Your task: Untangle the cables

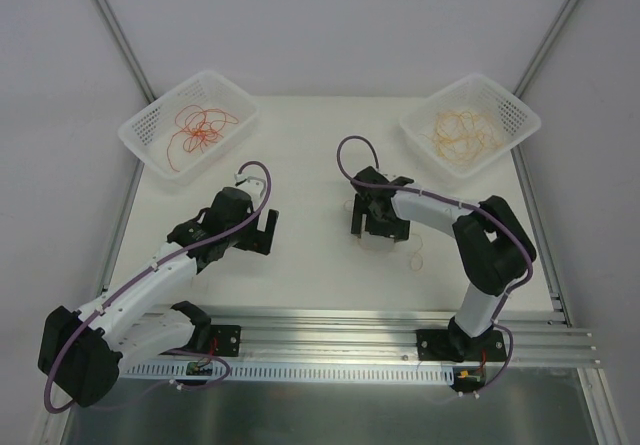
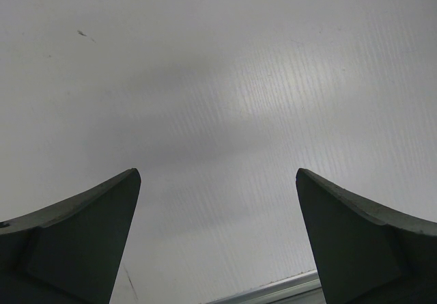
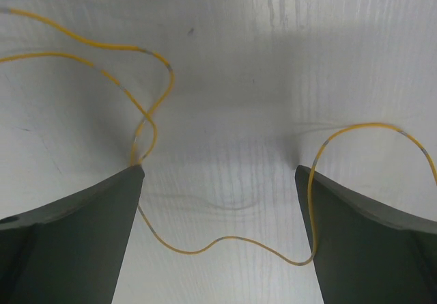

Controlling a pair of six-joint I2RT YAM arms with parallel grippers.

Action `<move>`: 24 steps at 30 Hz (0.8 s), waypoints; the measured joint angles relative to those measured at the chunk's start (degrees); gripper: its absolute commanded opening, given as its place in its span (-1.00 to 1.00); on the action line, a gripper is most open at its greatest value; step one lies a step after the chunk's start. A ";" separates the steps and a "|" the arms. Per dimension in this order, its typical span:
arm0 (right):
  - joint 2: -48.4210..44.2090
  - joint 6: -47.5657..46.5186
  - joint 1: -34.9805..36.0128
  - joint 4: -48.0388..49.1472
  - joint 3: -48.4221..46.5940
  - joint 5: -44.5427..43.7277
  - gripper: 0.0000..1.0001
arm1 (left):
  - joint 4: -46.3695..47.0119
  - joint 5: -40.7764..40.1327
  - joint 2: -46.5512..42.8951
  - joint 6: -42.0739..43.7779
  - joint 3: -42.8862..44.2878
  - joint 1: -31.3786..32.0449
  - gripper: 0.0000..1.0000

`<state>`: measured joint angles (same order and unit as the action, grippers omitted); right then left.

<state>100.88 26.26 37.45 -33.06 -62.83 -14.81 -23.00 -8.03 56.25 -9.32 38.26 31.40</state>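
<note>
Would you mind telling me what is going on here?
The right tool hangs open over a loose yellow cable on the table, not gripping it. The left tool is open above bare table. Red cables lie in the left basket, orange-yellow cables in the right basket.

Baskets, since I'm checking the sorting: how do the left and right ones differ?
Left basket holds red cables; right basket holds orange-yellow cables. Left basket sits far left on the table, right basket far right. Both are white mesh baskets.
</note>
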 measured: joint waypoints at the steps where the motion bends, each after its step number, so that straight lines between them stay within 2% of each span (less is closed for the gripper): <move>1: 0.15 -0.09 0.15 0.13 -0.37 -0.07 0.96 | 0.00 -0.02 -0.02 0.00 0.00 0.00 0.98; 5: 0.48 -0.04 0.31 0.98 -0.44 -0.28 0.86 | 0.00 -0.02 -0.02 0.00 0.00 0.00 0.98; 6: 0.52 -0.07 0.35 1.14 -0.44 -0.28 0.75 | 0.00 -0.02 -0.02 0.00 0.00 0.00 0.98; 10: 0.61 -0.28 0.61 2.56 -0.15 -0.17 0.11 | 0.00 -0.02 -0.02 0.00 0.00 0.00 0.98; 11: 0.61 -0.44 0.74 2.97 -0.09 -0.26 -0.18 | 0.00 -0.02 -0.02 0.00 0.00 0.00 0.98; 14: 0.35 -0.85 0.83 3.69 0.52 -1.27 -0.55 | 0.00 0.00 -0.02 0.00 0.00 0.00 0.98; 15: 0.11 -1.01 0.83 3.80 0.83 -1.53 -0.77 | 0.00 -0.02 -0.02 0.00 0.00 0.00 0.98; 17: -0.48 -1.55 0.83 3.91 1.60 -2.47 -0.99 | 0.00 -0.02 -0.02 0.00 0.00 0.00 0.98; 24: -2.62 -4.07 0.79 1.77 2.49 -3.69 -0.99 | 0.00 0.00 -0.02 0.00 0.00 0.00 0.98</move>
<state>98.26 22.20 38.24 -31.29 -60.34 -18.50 -23.00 -8.03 56.23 -9.32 38.26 31.40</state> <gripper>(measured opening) 0.015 0.992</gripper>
